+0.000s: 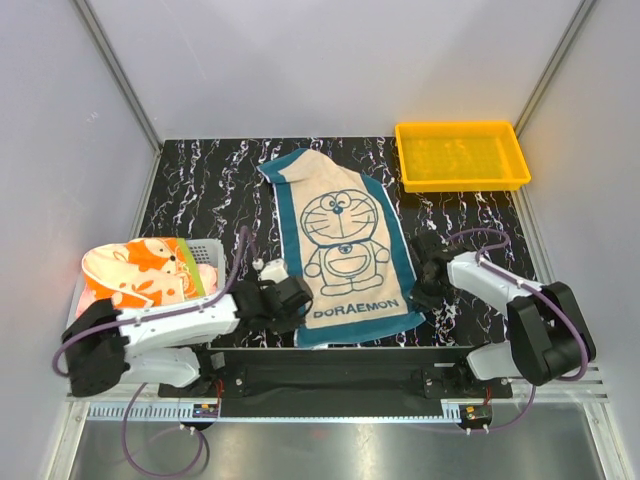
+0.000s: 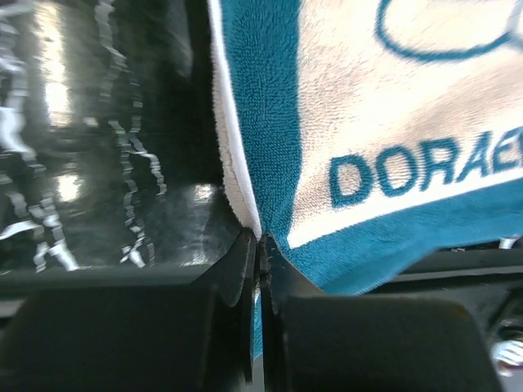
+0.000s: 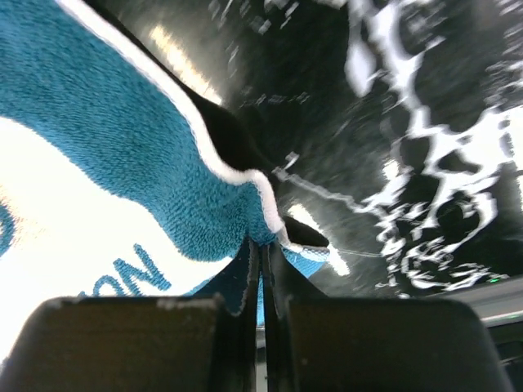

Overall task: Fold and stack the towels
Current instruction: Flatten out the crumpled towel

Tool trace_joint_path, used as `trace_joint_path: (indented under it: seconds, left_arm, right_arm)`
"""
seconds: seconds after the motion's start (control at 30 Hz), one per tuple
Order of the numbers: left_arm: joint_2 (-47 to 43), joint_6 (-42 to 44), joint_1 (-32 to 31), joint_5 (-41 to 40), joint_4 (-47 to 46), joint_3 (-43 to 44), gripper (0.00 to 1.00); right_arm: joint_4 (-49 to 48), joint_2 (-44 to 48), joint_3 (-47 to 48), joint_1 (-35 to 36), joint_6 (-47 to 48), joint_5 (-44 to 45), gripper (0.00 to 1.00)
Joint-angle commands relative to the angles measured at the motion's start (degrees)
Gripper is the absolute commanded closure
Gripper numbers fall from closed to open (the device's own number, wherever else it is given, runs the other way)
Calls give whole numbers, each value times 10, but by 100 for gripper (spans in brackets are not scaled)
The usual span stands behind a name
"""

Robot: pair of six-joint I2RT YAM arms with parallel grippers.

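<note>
At the middle of the desk [image 1: 200,190], you have the teal Doraemon towel [image 1: 345,240] spread out. Your left jaws are clamped on its near left corner, your right jaws on its near right corner. An orange-and-cream towel [image 1: 140,272] sits in the basket [image 1: 205,250].

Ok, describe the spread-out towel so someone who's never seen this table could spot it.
On the black marbled table, look in the middle, between the yellow tray and the basket. The towel lies spread out there. Unlike the orange towel in the basket, it is cream with a teal border and the word DORAEMON.
</note>
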State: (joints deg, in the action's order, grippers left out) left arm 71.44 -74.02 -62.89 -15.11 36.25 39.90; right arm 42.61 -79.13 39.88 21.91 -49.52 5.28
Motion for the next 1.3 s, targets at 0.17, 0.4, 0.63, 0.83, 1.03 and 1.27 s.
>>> trace_joint_path:
  seconds: [0.17, 0.4, 0.63, 0.83, 1.03, 1.27]
  left_arm:
    - [-156, -6, 35, -10, 182, -22, 100]
    - [-216, -30, 28, 70, 267, -41, 100]
    - [-258, -23, 16, 91, 331, -29, 92]
    - [-231, 43, 17, 51, 337, 60, 40]
    - [-195, 177, 103, -43, 270, 211, 24]
    - [17, 313, 309, -39, 19, 312, 25]
  right_arm:
    - [63, 100, 3, 115, -38, -84, 100]
    - [151, 207, -58, 301, -166, -114, 100]
    - [179, 259, -60, 400, -227, -106, 92]
    - [170, 191, 75, 395, -145, 25, 42]
    - [44, 159, 169, 181, 53, -25, 40]
    - [-81, -85, 367, -29, 177, -119, 43]
